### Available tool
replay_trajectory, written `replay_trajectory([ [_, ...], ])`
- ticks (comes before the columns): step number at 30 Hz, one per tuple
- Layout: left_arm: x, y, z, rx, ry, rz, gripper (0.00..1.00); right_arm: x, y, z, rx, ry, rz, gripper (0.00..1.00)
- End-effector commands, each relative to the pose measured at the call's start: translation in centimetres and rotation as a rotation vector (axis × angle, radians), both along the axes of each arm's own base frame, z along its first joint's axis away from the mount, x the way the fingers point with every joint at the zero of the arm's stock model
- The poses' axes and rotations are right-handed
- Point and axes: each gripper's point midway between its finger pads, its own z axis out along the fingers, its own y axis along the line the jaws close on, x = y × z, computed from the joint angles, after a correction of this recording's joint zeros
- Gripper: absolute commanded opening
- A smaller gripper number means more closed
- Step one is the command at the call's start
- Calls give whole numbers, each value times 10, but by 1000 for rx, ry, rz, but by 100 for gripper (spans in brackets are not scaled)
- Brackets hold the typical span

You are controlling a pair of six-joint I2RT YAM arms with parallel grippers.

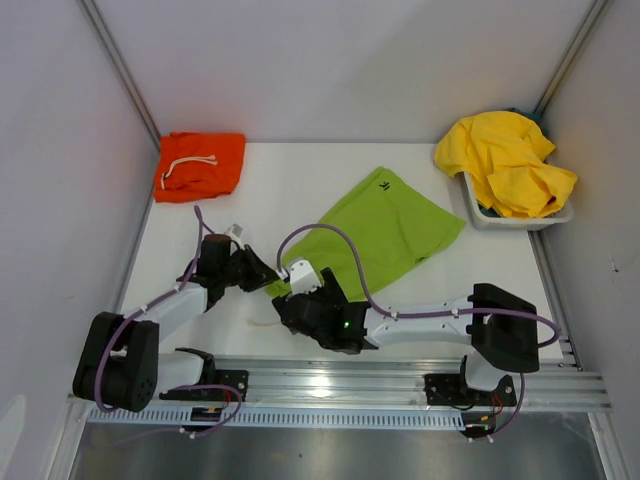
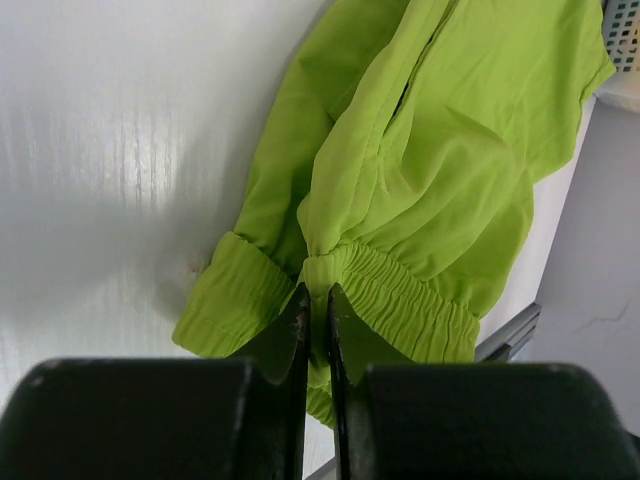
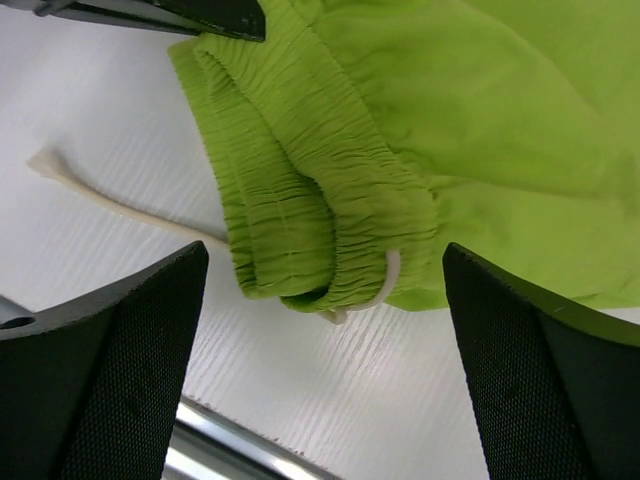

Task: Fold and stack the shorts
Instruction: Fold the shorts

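Lime green shorts (image 1: 390, 225) lie spread on the white table, with the small dark logo toward the back. My left gripper (image 1: 268, 278) (image 2: 315, 300) is shut on the gathered waistband (image 2: 400, 300) at the near end. My right gripper (image 1: 292, 296) (image 3: 325, 258) stands open just short of the same waistband (image 3: 300, 170), and nothing is pinched between its fingers. A white drawstring (image 3: 110, 205) trails from the band across the table. Orange shorts (image 1: 200, 165) lie folded at the back left. Yellow shorts (image 1: 510, 160) are heaped at the back right.
The yellow shorts fill a white bin (image 1: 500, 220) at the back right corner. Grey walls close in the table on the left, back and right. A metal rail (image 1: 400, 385) runs along the near edge behind both arm bases.
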Motion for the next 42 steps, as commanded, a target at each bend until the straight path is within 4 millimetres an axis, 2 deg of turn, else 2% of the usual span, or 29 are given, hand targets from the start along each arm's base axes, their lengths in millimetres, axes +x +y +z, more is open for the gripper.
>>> replay_trajectory([
  [1, 3, -8, 10, -85, -42, -9, 9, -13, 6, 17, 61, -43, -62, 100],
  [5, -3, -12, -2, -110, -12, -16, 9, -25, 7, 10, 40, -34, -58, 99],
  [11, -6, -16, -8, -135, 4, -25, 7, -36, -7, 1, 2, -33, -99, 100],
  [15, -4, -15, -5, -123, -11, -17, 7, -33, -27, -14, -66, -40, -165, 95],
  [21, -4, -14, -1, -107, -23, -10, 7, -25, -41, -28, -82, -37, -254, 91],
  [25, -3, -12, 1, -91, -33, -4, 7, -19, -52, -28, -47, -62, -334, 77],
  [31, -2, -14, 4, -78, -42, -5, 8, -10, -63, -32, 25, -65, -416, 65],
  [32, -2, -15, 5, -79, -43, -7, 8, -11, -61, -33, 17, -69, -398, 65],
  [33, 0, -15, 7, -81, -45, -8, 7, -11, -51, -33, 53, -64, -373, 70],
  [37, -1, -17, 8, -79, -47, -12, 7, -19, -40, -25, 52, -85, -325, 86],
  [42, -1, -17, 8, -71, -51, -12, 7, -35, -32, -14, 84, -81, -277, 90],
])
